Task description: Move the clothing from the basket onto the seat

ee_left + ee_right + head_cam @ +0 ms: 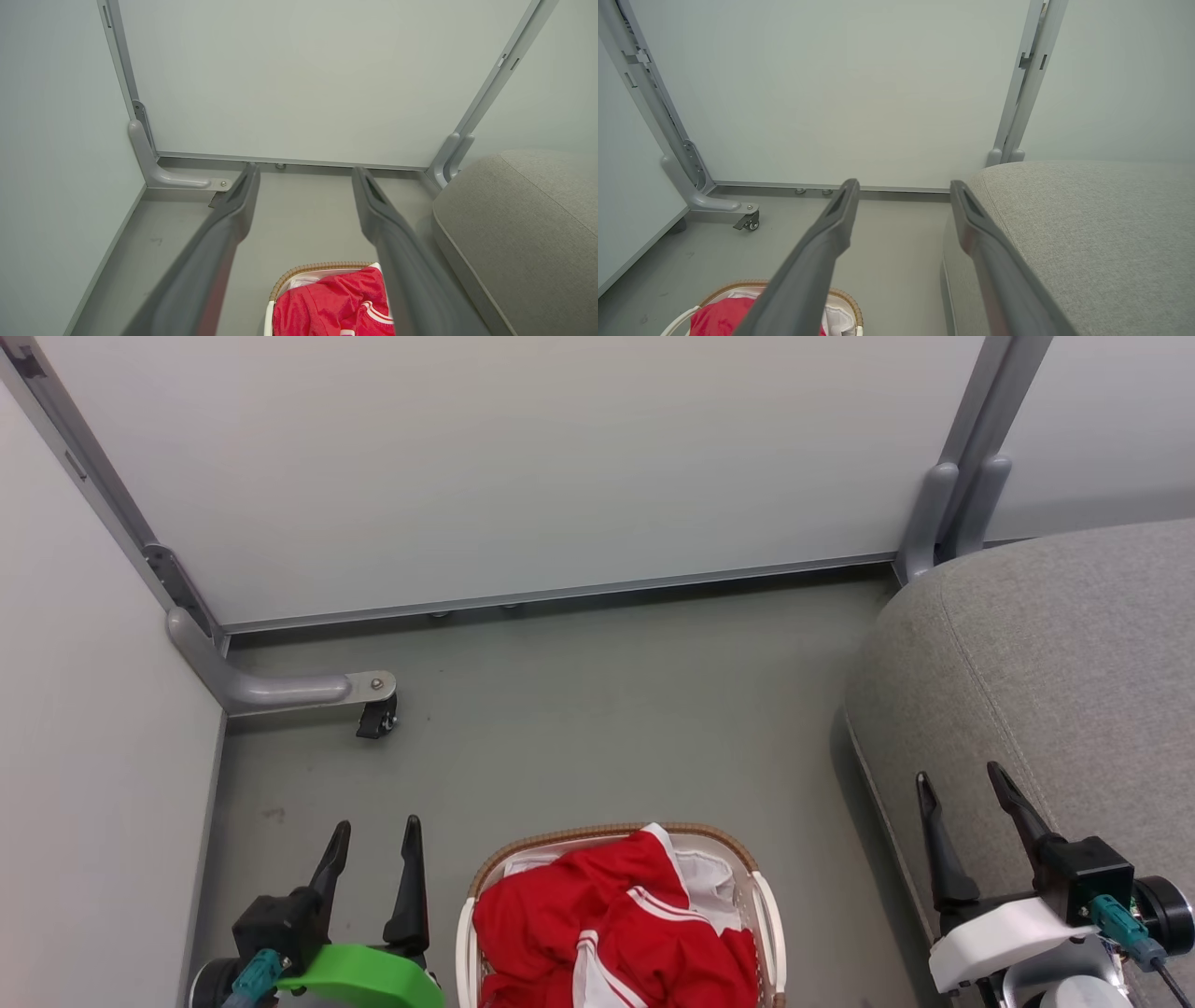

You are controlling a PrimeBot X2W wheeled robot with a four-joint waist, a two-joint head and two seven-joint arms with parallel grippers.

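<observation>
- Nearest, the basket (560,841) stands on the floor (607,709) between the two arms. The clothing (597,915) is heaped inside it: red fabric with white stripes, rising about level with the brown rim. A patch of white liner (705,873) shows at its far right side.
- The left gripper (377,824) hovers just left of the basket, its fingers spread wide and holding nothing. The right gripper (959,773) hangs by the left edge of the seat (1074,663), likewise spread and empty.
- The step in hand looks like the first reach, as nothing lies on the seat yet. Both grippers point out over the floor, not into the basket, so whichever arm goes must swing inward and tip down.
- Aim for the raised fold near the middle of the heap and bite deep enough to gather several layers. Keep off the liner and the white handles (773,924), or the light basket may come up too.
- Lift straight until the trailing cloth clears the rim, then carry it right.
- Farther right, the seat lies near the basket with its rounded corner towards it. Release well in from that edge, since soft fabric left on the curve could slide off.
- Farthest, the castor (378,717) and the pale partition (513,457) stand well apart from that path.
</observation>
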